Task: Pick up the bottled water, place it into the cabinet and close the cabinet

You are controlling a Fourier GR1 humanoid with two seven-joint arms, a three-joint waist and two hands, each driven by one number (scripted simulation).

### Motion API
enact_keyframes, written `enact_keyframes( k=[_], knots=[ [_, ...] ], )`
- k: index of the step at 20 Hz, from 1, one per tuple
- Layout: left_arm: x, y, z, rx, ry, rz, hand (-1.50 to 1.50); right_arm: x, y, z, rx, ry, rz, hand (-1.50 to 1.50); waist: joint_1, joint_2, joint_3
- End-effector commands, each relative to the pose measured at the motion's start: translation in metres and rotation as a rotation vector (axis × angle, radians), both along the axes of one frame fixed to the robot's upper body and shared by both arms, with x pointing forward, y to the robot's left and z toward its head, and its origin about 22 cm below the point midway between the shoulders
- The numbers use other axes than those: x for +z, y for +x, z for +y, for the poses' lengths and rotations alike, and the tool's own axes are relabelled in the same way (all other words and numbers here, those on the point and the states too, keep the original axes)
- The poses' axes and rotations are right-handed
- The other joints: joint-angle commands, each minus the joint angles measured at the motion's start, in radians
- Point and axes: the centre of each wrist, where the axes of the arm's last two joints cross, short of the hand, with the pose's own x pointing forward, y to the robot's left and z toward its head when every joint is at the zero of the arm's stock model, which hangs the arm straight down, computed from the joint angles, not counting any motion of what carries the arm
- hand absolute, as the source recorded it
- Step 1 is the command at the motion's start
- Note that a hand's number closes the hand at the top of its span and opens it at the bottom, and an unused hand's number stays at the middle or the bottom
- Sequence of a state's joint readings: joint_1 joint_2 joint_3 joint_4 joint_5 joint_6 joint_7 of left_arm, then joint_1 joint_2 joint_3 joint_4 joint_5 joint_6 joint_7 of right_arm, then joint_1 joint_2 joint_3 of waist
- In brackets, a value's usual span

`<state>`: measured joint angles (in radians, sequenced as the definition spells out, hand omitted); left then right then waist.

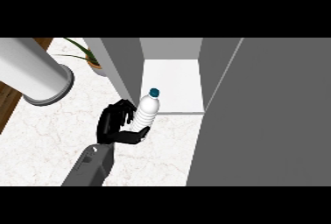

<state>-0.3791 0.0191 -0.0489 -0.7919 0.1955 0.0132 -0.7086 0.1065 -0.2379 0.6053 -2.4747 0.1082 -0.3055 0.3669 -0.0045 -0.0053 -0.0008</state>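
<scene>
The hand [117, 124] at the middle-left of the head view is curled round the lower part of the bottle [146, 110], fingers behind it on the left and the thumb reaching under its base. From this view alone I cannot say whether it is the robot's left or right hand. Its grey forearm [92, 165] comes up from the lower edge, angled slightly to the right.

The bottle is white and ribbed with a dark teal cap [154, 92]. It stands nearly upright, leaning a little to the right at the top, right at the front lip of the cabinet [173, 83]. Its top overlaps the cabinet's white floor; whether its base has crossed onto that floor or hangs just over the counter I cannot tell.

The cabinet is open, grey walls on either side of a pale interior. Its door [265, 118] is a broad grey panel swung out toward me, filling the right side of the view.

The counter [45, 140] is white marble with faint veins. At upper left, a thick white cylinder [32, 70] juts in over the counter. Behind it sits a small potted plant [90, 61], close to the cabinet's left wall. A strip of wood [9, 103] shows at the far left edge.
</scene>
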Motion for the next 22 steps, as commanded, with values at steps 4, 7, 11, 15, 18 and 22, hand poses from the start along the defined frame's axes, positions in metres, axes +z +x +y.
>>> enact_keyframes(
  k=[4, 7, 11, 15, 18, 22],
  knots=[
    [0.049, 0.014, -0.042, -0.069, -0.042, -0.046, 1.50, 0.009, -0.011, -0.002, -0.040, -0.013, -0.039, -1.50, -0.002, -0.002, 0.001],
    [0.074, 0.024, -0.069, -0.055, -0.045, -0.045, 1.50, 0.002, -0.005, -0.002, -0.018, -0.008, -0.041, -1.50, -0.026, -0.002, 0.001],
    [0.091, 0.035, -0.078, -0.007, 0.001, -0.052, 1.50, 0.002, -0.006, -0.005, 0.008, -0.017, -0.043, -1.50, -0.038, 0.000, 0.002],
    [0.082, 0.032, -0.076, 0.026, 0.057, -0.026, 1.50, 0.013, -0.008, -0.015, -0.023, -0.008, -0.060, -1.50, -0.035, 0.005, 0.001],
    [0.096, 0.039, -0.083, 0.031, 0.049, 0.009, 1.50, 0.001, -0.008, -0.007, 0.003, -0.010, -0.043, -1.50, -0.052, 0.002, 0.002],
    [0.107, 0.042, -0.089, 0.100, 0.050, 0.046, 1.50, 0.004, -0.007, -0.009, 0.001, -0.003, -0.049, -1.50, -0.057, 0.004, 0.001]
  ],
)
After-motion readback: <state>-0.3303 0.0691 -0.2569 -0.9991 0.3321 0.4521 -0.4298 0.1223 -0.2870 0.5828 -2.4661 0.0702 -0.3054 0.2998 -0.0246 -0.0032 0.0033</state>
